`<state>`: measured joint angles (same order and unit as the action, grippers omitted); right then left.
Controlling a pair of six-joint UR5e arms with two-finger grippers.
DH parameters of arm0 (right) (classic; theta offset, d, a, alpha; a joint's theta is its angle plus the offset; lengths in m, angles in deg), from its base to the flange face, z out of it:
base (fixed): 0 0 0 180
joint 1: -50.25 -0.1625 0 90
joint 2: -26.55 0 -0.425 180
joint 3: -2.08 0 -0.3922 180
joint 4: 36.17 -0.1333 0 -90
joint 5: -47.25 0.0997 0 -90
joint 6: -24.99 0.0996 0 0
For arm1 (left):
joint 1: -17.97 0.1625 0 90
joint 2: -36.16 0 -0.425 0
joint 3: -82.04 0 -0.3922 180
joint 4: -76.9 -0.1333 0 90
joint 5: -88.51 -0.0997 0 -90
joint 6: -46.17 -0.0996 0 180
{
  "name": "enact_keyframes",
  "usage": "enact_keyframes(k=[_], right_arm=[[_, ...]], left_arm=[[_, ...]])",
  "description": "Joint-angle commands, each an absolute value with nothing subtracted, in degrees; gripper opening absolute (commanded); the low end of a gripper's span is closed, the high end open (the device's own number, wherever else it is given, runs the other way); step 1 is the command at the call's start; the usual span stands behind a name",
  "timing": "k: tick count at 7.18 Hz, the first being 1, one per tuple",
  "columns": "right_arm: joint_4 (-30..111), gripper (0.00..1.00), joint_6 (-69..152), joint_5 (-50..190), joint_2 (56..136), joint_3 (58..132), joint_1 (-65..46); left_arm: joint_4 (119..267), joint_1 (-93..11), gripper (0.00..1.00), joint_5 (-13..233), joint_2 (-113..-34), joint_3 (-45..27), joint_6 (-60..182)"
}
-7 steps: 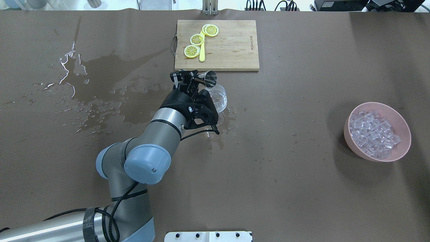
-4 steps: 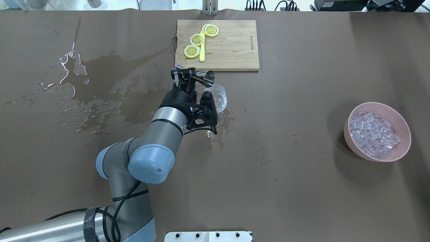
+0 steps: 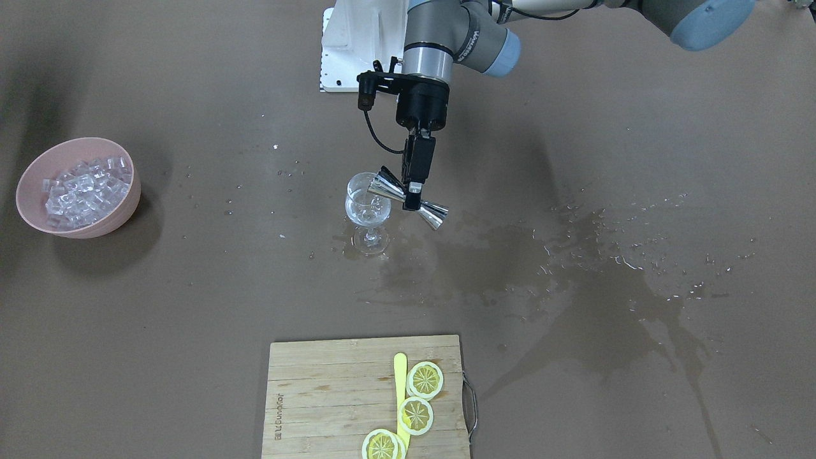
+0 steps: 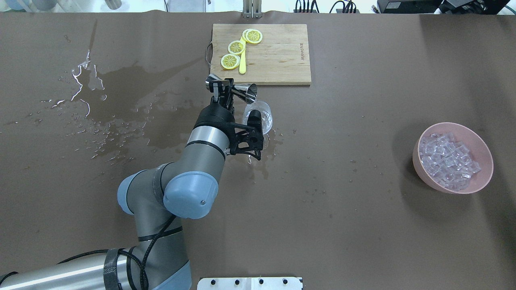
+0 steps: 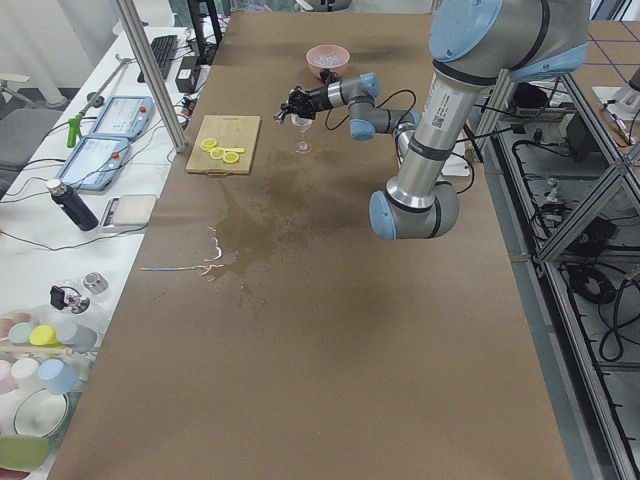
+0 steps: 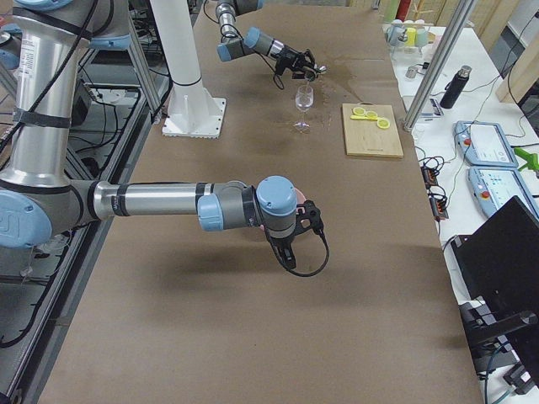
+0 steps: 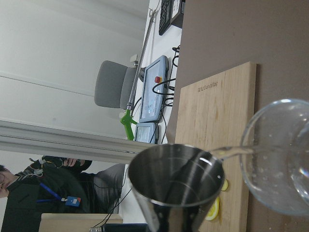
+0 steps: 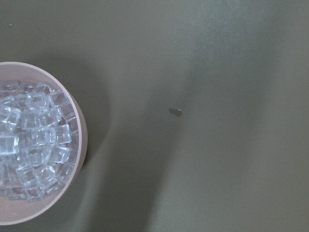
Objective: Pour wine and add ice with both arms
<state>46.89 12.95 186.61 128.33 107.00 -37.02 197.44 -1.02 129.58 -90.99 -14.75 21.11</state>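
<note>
My left gripper [image 4: 227,89] is shut on a steel jigger [image 4: 250,92] at its waist and holds it tipped over the rim of the clear wine glass [image 4: 263,117]. From the left wrist view, a thin stream of wine [image 7: 231,151] runs from the jigger [image 7: 174,183] into the wine glass [image 7: 280,159]. Facing the robot, the jigger [image 3: 433,215] lies across the glass [image 3: 366,207] under the left gripper [image 3: 413,196]. The ice [image 4: 445,161] is heaped in a pink bowl [image 4: 483,169] at the far right. The right gripper [image 6: 290,236] hangs near the bowl; I cannot tell whether it is open or closed.
A wooden cutting board [image 4: 278,60] with lemon slices [image 4: 236,47] lies just beyond the glass. A wide spill [image 4: 121,104] darkens the table's left half, with droplets around the glass foot. The white pedestal [image 3: 357,51] stands at the robot's edge.
The left wrist has turned, tipping the jigger further over the glass, and its rear cup now shows. The elbow shifted slightly right. The bowl and board have not moved.
</note>
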Motion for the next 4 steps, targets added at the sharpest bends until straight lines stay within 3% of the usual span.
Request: enact_keyframes(k=[1,4], right_arm=[[46.89,1.0,12.95,186.55,128.33,107.02,-37.02],[46.89,1.0,12.95,186.55,128.33,106.94,-37.02]], left_arm=[[194.68,-0.67,0.0,127.54,-91.46,-14.81,18.32],[191.27,0.65,0.0,124.64,-91.98,-14.9,16.55]])
